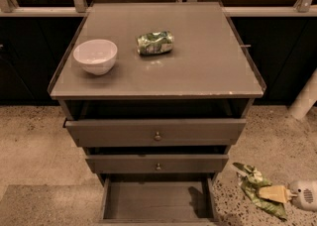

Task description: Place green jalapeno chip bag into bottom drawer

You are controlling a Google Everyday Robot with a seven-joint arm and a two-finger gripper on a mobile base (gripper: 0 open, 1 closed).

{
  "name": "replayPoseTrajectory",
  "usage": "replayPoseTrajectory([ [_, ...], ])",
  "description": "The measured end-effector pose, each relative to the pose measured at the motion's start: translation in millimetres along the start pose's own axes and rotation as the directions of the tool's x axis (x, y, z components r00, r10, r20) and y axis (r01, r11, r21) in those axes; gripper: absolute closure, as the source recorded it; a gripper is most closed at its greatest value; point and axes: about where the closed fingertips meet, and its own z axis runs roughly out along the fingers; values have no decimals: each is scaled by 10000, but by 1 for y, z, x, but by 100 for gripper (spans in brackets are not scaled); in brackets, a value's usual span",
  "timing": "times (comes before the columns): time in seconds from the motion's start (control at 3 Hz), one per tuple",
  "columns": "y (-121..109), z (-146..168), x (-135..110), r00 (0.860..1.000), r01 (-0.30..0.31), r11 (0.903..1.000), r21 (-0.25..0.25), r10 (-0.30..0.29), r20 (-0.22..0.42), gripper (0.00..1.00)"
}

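Grey-brown three-drawer cabinet [198, 71] at frame centre, seen from above and in front. Gripper [262, 193] low at the right edge of the frame, well right of the cabinet and over the speckled floor [282, 141]; white body at the frame edge, tan fingers [273, 194] pointing left. Jaws read as closed together, clamped on the green jalapeno chip bag [251, 176]. Bag is crumpled, light green with pale markings. It sits to the right of the bottom drawer's front corner, outside the drawer, one end spreading up-left of the fingers, the other down-right under them. Cannot tell if the bag touches the floor. Bottom drawer [148, 201] is pulled out furthest of the three, open, flat bare floor showing, shadow in its right rear corner. Middle drawer [124, 163] pulled out a little, round knob [158, 166] at centre. Top drawer [114, 132] pulled out slightly further than the middle one, with its own round knob. On the cabinet top: white bowl [95, 55] upright near the left edge, and a shiny green drink can lying on its side right of the bowl, apart from it, towards the back. Pale post [304, 96] leans at the right, behind the gripper. Dark panels and a rail run along the back.
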Motion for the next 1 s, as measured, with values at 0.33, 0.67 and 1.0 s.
replayPoseTrajectory([
  [0.33,-22,33,17,9963,-555,9965,-629,512,-691,100],
  [0.67,-43,69,39,9863,-1028,9887,-1093,870,-1403,100],
  [1.0,-73,132,81,9643,-1573,9752,-1559,1177,-2371,100],
])
